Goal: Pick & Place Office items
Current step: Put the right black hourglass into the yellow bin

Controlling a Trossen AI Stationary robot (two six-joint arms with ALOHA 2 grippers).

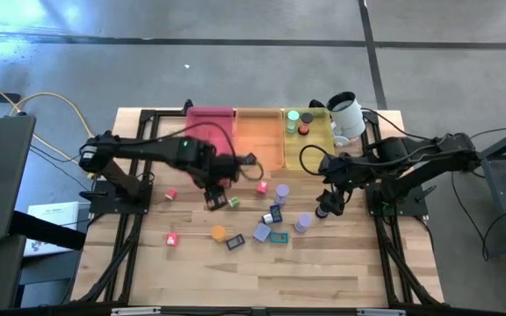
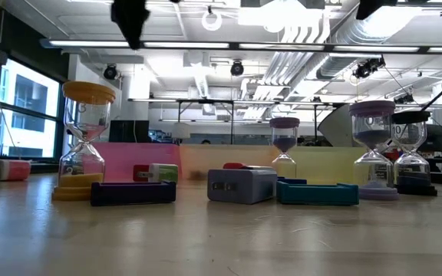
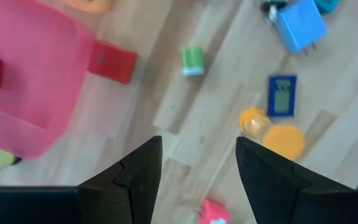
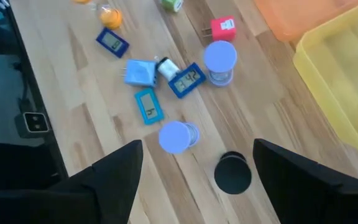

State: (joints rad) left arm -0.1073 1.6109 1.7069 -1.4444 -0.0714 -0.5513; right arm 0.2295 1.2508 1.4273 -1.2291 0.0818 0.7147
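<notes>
Three trays (image 1: 257, 132) sit side by side along the bench's (image 1: 191, 272) far edge, a cup (image 1: 346, 114) lying at their right end. Before them, hourglasses (image 1: 281, 190), timers (image 1: 278, 237) and blocks (image 1: 172, 239) lie scattered mid-bench. More pieces (image 1: 302, 121) lie in the right tray.

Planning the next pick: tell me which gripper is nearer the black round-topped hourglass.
Right. The right gripper hovers high above the black round-topped hourglass; the left gripper hangs far across the table, near the pink tray.
</notes>
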